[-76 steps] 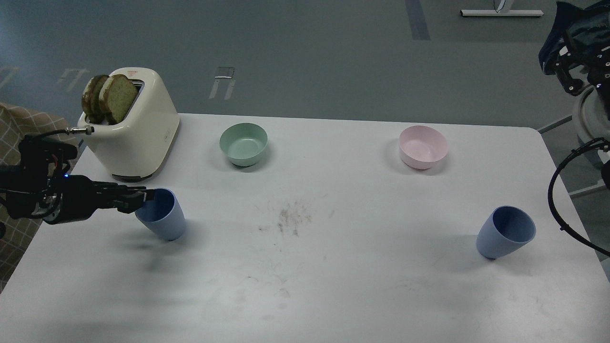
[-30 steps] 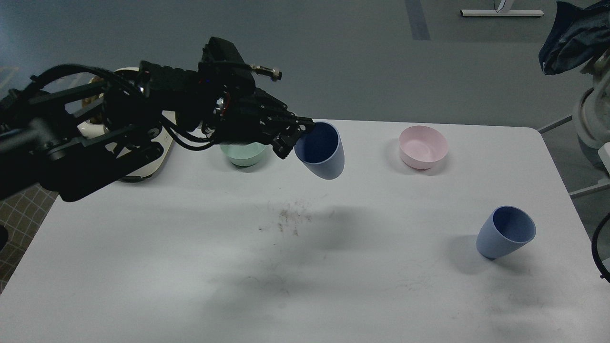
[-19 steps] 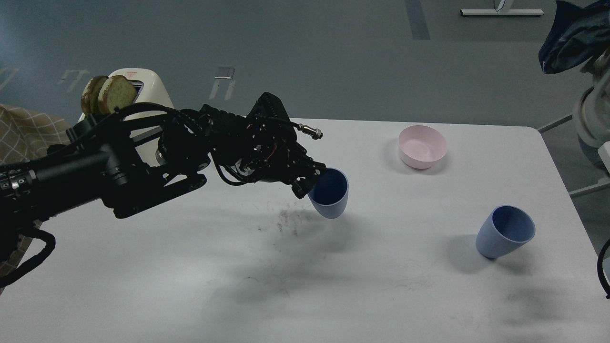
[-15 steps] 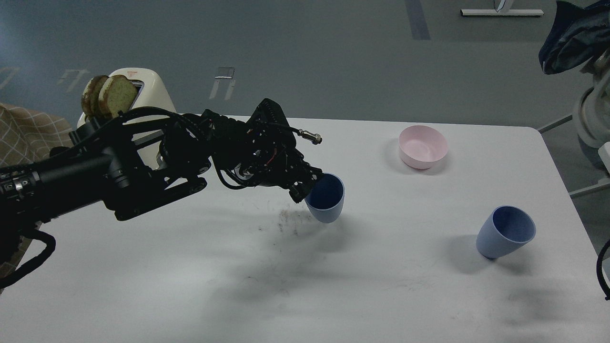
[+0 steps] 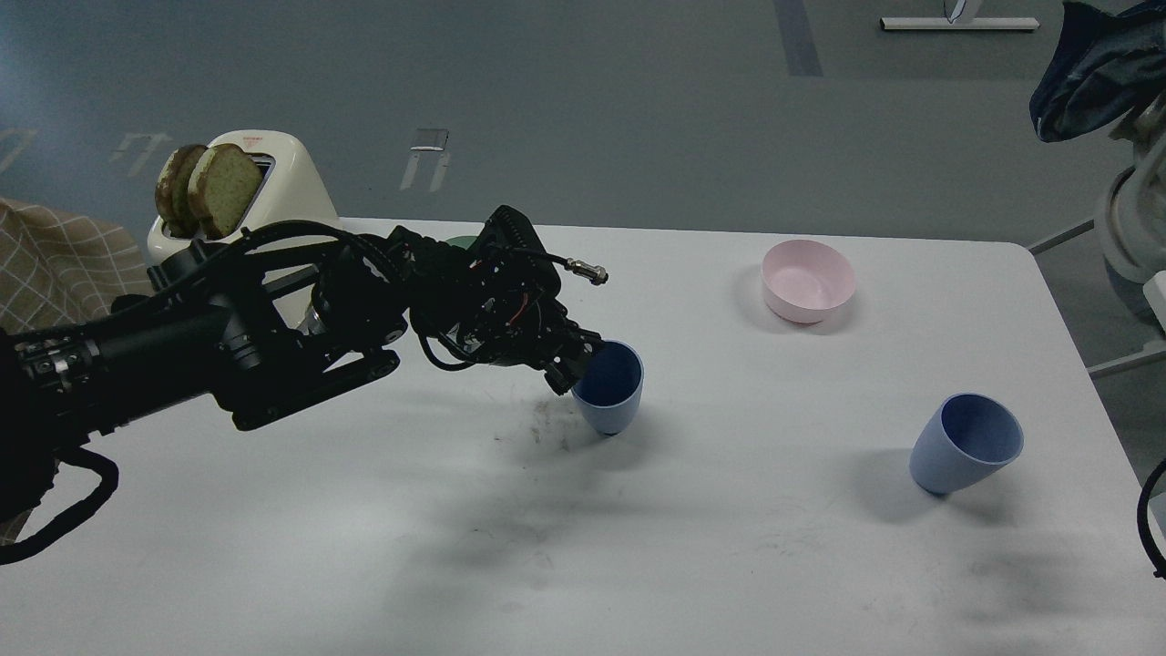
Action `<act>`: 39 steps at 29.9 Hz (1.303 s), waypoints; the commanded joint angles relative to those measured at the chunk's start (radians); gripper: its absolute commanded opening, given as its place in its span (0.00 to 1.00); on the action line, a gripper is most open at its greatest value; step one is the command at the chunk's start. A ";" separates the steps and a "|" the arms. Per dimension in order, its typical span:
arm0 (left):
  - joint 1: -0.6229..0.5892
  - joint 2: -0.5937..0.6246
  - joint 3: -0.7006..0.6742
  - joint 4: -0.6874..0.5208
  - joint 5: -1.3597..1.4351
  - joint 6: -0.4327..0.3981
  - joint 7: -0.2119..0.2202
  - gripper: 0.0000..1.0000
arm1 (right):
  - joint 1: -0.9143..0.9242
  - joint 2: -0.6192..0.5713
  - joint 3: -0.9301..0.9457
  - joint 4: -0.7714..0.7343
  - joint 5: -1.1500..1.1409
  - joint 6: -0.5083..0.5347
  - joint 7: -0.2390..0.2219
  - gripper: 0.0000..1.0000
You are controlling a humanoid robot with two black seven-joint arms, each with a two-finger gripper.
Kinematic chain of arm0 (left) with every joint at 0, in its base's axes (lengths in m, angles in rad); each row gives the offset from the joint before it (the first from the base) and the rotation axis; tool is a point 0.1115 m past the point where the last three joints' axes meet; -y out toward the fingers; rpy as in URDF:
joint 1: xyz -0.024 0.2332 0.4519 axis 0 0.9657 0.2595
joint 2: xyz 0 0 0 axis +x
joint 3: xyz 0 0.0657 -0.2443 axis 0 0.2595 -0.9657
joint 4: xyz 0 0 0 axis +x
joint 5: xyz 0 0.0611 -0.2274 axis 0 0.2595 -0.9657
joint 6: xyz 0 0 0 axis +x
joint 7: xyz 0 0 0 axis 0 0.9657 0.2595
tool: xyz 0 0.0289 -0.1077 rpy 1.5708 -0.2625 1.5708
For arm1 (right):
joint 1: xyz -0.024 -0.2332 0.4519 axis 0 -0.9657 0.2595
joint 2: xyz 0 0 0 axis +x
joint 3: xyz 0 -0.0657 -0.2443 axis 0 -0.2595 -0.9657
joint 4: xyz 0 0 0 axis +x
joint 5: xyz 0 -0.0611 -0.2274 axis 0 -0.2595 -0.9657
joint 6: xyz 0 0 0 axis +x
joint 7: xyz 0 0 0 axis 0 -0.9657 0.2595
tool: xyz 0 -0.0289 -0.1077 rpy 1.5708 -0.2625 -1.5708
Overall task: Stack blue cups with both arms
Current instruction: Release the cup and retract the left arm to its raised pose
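Note:
My left arm reaches in from the left across the table. Its gripper (image 5: 576, 360) is shut on the left rim of a blue cup (image 5: 610, 387), which stands upright at the table's middle, its base at or just above the surface. The second blue cup (image 5: 966, 444) stands alone at the right side of the table, standing upright. My right gripper is out of view; only a loop of black cable (image 5: 1146, 519) shows at the right edge.
A cream toaster (image 5: 260, 178) with two slices of bread (image 5: 205, 187) stands at the back left. A pale pink bowl (image 5: 808, 281) sits at the back right. A mint-green bowl (image 5: 460, 242) is mostly hidden behind my left arm. A brown smudge (image 5: 547, 428) marks the table's middle.
My left gripper carried the blue cup from the left of the table up and over to the middle, then lowered it and drew it slightly left. The right cup has not moved.

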State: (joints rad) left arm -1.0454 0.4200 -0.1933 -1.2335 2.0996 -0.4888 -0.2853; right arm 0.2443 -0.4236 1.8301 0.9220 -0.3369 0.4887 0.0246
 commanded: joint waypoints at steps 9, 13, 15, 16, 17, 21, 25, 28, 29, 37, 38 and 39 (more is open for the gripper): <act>-0.031 0.020 -0.070 0.000 -0.209 0.000 -0.009 0.77 | -0.010 -0.007 0.000 0.012 -0.001 0.000 0.000 1.00; -0.025 0.072 -0.187 0.000 -0.357 0.000 -0.008 0.88 | -0.010 -0.011 0.000 0.044 -0.011 0.000 0.000 1.00; -0.019 0.106 -0.247 0.000 -0.461 0.000 0.000 0.94 | -0.010 -0.030 -0.009 0.063 -0.036 0.000 0.000 1.00; -0.018 0.117 -0.264 0.002 -0.498 0.000 0.001 0.95 | -0.011 -0.037 -0.009 0.073 -0.050 0.000 0.000 1.00; -0.007 0.135 -0.288 0.006 -0.574 0.000 0.001 0.96 | -0.011 -0.047 -0.008 0.098 -0.080 0.000 0.000 1.00; 0.090 0.175 -0.380 0.051 -0.817 0.000 -0.006 0.97 | -0.008 -0.087 -0.008 0.123 -0.137 0.000 0.000 1.00; 0.189 0.180 -0.547 0.078 -1.066 0.002 -0.015 0.98 | 0.006 -0.145 -0.011 0.158 -0.233 0.000 0.000 1.00; 0.257 0.177 -0.732 0.083 -1.304 0.012 -0.011 0.98 | 0.010 -0.190 -0.011 0.245 -0.364 0.000 0.000 1.00; 0.274 0.177 -0.765 0.084 -1.351 0.010 -0.009 0.98 | 0.012 -0.195 -0.011 0.265 -0.393 0.000 0.000 1.00; 0.430 0.163 -1.055 0.135 -1.726 0.016 -0.002 0.98 | 0.006 -0.314 -0.038 0.526 -0.857 0.000 0.000 1.00; 0.438 0.163 -1.063 0.143 -1.748 0.016 -0.003 0.98 | 0.004 -0.334 -0.051 0.546 -0.902 0.000 0.000 1.00; 0.452 0.163 -1.068 0.161 -1.795 0.016 -0.003 0.98 | 0.006 -0.374 -0.089 0.582 -0.982 0.000 0.000 1.00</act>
State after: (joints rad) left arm -0.6301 0.5840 -1.2229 -1.1096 0.4031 -0.4735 -0.2862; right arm 0.2538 -0.7172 1.7969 1.4132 -1.1358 0.4891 0.0247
